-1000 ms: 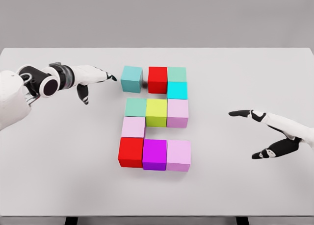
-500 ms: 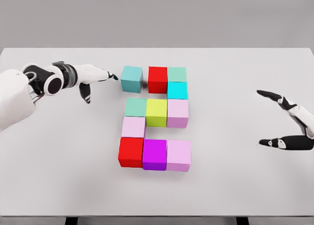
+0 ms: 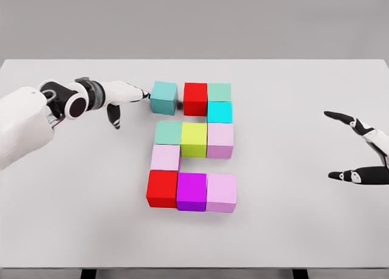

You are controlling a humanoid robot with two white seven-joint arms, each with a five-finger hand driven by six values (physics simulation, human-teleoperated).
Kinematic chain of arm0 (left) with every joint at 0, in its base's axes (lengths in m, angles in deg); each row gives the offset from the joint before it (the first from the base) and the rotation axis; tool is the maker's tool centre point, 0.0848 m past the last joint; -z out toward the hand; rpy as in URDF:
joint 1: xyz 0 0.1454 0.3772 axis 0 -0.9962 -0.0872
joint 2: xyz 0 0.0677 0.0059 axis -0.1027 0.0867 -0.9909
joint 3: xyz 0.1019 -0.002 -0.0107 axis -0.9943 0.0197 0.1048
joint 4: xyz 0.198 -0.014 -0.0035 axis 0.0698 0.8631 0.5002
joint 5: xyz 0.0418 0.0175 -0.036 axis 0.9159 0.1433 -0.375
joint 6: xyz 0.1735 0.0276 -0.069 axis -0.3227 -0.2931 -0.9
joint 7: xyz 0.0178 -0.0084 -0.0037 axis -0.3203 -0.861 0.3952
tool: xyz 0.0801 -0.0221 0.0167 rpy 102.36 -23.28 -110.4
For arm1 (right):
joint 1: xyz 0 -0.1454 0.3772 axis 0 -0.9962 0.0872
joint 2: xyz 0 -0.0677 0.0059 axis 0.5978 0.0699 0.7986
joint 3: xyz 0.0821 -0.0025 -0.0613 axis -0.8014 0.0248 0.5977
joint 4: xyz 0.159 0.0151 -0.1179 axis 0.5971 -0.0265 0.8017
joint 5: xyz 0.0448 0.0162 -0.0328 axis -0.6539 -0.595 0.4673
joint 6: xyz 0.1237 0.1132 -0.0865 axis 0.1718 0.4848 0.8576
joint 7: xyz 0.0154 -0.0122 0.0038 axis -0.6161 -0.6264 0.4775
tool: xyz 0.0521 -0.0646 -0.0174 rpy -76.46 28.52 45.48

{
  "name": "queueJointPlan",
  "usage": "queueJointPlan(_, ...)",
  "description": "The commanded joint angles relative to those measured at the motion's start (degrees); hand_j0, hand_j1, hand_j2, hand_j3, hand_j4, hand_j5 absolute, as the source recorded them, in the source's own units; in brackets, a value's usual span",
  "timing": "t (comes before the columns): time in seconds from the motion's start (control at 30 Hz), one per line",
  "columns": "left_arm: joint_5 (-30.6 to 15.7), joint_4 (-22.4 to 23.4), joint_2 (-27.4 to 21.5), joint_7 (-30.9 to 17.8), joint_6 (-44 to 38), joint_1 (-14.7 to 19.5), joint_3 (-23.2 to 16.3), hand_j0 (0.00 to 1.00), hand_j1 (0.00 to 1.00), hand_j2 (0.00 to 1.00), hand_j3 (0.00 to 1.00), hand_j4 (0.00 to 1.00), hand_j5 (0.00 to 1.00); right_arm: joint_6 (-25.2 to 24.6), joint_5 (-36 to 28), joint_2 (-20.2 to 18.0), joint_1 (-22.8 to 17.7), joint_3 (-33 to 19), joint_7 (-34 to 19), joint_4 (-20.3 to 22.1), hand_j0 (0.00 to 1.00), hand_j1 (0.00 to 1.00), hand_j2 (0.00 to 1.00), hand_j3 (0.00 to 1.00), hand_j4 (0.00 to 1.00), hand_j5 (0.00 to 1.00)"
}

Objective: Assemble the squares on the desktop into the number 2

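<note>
The yellow-green cube (image 3: 194,139) sits at the middle of the block figure on the white table (image 3: 73,218) and serves as the landmark. Above and to its left, a teal cube (image 3: 163,97) stands slightly apart from a red cube (image 3: 195,98), with a narrow gap between them. The left hand (image 3: 121,94) reaches in from the left of that teal cube, fingers stretched out, their tips at or touching its left face; contact is too fine to confirm. It grips nothing, and its thumb hangs downward. Right of the red cube lie a pale green cube (image 3: 219,92) and, just below it, a cyan cube (image 3: 219,112). Flanking the landmark are a sage cube (image 3: 168,133) and a pink cube (image 3: 220,139). Below-left sits a pale pink cube (image 3: 165,157), then a bottom row: red (image 3: 162,188), magenta (image 3: 192,191), lilac (image 3: 221,192). Far to the right, the right hand (image 3: 364,154) is spread wide and empty, partly cut off by the frame edge.
</note>
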Motion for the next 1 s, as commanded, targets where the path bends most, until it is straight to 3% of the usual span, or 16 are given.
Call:
queueJointPlan(0.0,0.16,0.23,0.19,0.02,0.04,0.00,0.03,1.00,1.00,1.00,1.00,1.00,1.00,-0.13,-0.48,-0.09,0.00,-0.01,0.02,0.03,1.00,1.00,1.00,1.00,1.00,1.00)
queueJointPlan(0.97,-0.01,-1.53,-0.51,0.02,0.13,-0.53,0.12,1.00,1.00,1.00,1.00,1.00,1.00,-0.13,-0.30,-0.09,0.00,-0.01,0.02,-0.41,1.00,1.00,1.00,1.00,1.00,1.00)
